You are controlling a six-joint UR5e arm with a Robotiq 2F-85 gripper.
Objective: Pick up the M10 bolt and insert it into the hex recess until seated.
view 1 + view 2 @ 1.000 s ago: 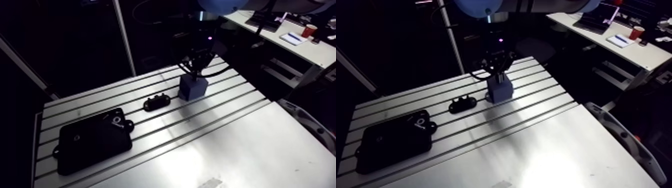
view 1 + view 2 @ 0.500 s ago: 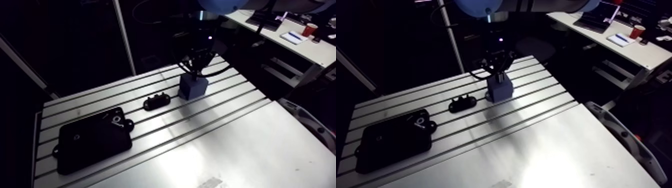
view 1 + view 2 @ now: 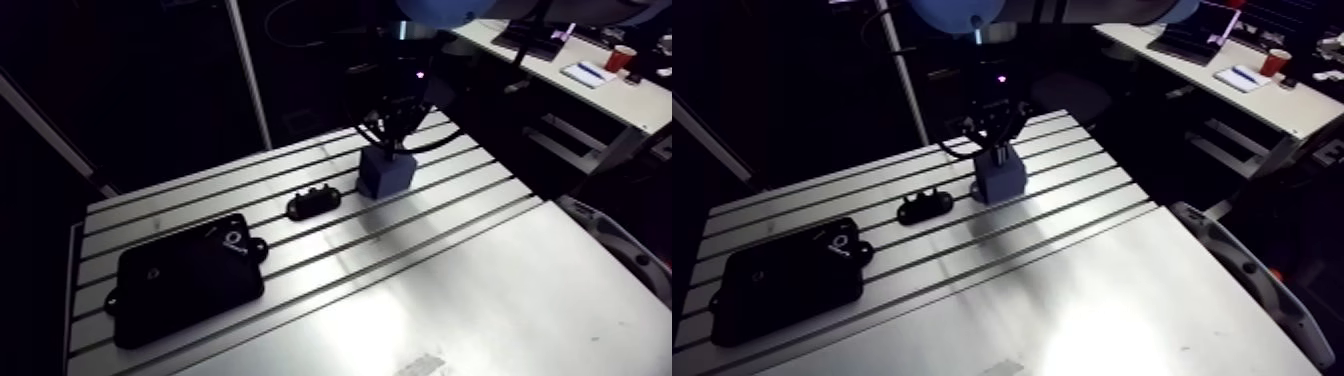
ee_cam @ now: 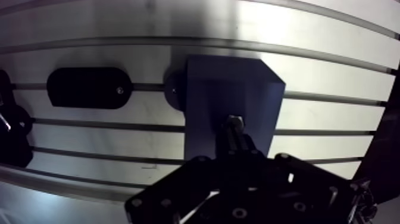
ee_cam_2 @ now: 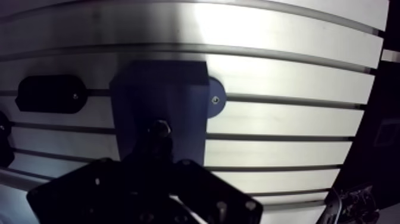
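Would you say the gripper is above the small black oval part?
No, the gripper, holding the bolt, is over the blue block; the black oval part lies beside that block.

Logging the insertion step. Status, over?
Gripper shut on bolt. Bolt tip at blue block, seating can't be seen. Small black part beside block, apart from it, not in the way.
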